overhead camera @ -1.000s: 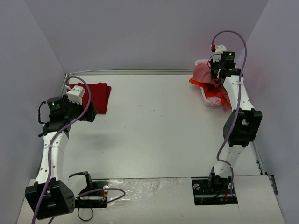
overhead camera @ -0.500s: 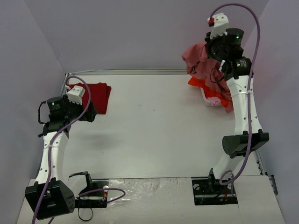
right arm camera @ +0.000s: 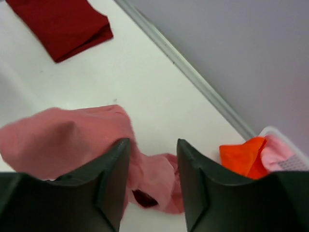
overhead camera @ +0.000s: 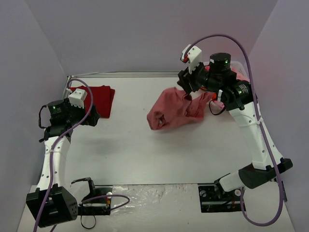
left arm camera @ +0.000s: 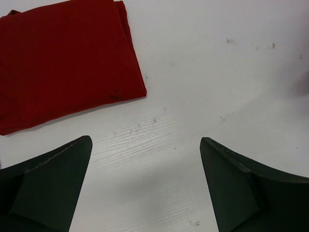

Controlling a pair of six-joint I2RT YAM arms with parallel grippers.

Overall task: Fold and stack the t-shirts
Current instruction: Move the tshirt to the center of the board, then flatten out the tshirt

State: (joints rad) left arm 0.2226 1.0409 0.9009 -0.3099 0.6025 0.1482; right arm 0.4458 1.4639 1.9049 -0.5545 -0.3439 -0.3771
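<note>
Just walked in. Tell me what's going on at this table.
The right gripper, jaws parted, hangs over the table with a crumpled rose-red t-shirt right under its fingers, spilling onto the surface right of centre. The left gripper hovers wide open and empty near a dark crimson t-shirt lying folded at the far left. An orange t-shirt and a light pink one sit in the white basket at the far right.

No legible text or markings anywhere
</note>
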